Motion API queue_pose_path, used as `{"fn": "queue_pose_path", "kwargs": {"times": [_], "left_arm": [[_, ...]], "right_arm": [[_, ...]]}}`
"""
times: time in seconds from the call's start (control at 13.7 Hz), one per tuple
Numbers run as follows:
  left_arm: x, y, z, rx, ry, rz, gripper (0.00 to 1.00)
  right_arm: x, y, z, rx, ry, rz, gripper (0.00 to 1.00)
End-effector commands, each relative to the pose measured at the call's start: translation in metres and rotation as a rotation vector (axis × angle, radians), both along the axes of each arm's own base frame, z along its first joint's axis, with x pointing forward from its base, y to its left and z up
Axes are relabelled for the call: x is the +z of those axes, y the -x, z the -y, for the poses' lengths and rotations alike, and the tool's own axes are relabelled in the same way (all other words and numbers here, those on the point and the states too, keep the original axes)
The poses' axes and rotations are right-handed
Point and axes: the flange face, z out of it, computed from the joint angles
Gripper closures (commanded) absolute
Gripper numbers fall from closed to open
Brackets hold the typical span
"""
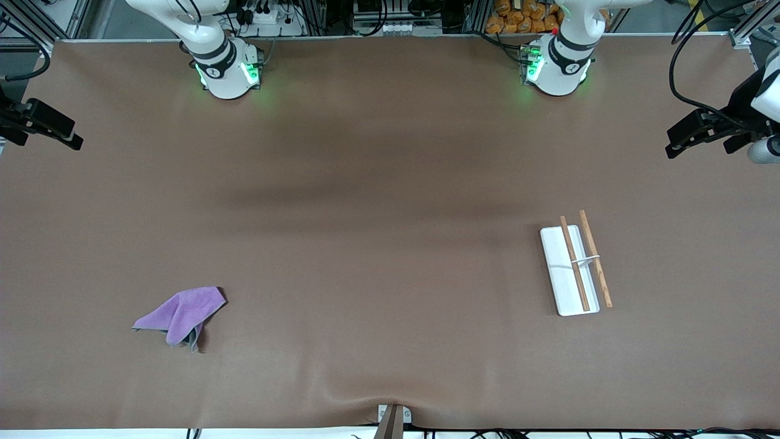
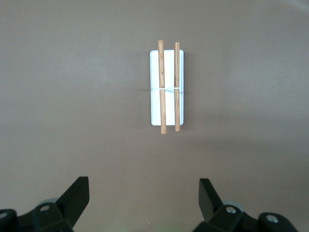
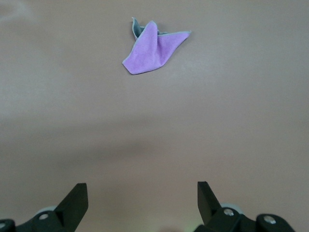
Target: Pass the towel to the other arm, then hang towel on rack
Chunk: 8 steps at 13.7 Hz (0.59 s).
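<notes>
Both end effectors hang wide apart and empty, left (image 2: 144,200) over the rack (image 2: 166,87), right (image 3: 142,203) over the towel (image 3: 153,50).

Crumpled purple towel (image 1: 181,315) toward the right arm's end of the table (image 1: 378,183), rack (image 1: 574,266) well apart toward the left arm's

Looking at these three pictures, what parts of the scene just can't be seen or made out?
- Both arms: in the front view the top edge cuts them off above their bases.
- Underside of the towel: its own folds hide it in the front and right wrist views.
- Left gripper and right gripper: the wrist views show only open fingertips; the bottom edge cuts off the rest.
- How the rack rods attach: too small.
</notes>
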Motion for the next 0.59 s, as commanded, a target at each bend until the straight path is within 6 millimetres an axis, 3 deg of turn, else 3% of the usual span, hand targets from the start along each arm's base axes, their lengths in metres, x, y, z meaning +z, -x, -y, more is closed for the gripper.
{"fn": "queue_pose_path", "kwargs": {"times": [0.0, 0.51], "left_arm": [[0.0081, 0.0089, -0.0017, -0.007, -0.022, 0.000, 0.00], [0.0101, 0.0084, -0.0025, -0.004, -0.021, 0.005, 0.00]], "right_arm": [[0.0063, 0.0087, 0.0043, 0.058, 0.019, 0.006, 0.00], [0.0054, 0.0084, 0.0050, 0.066, 0.031, 0.002, 0.00]]}}
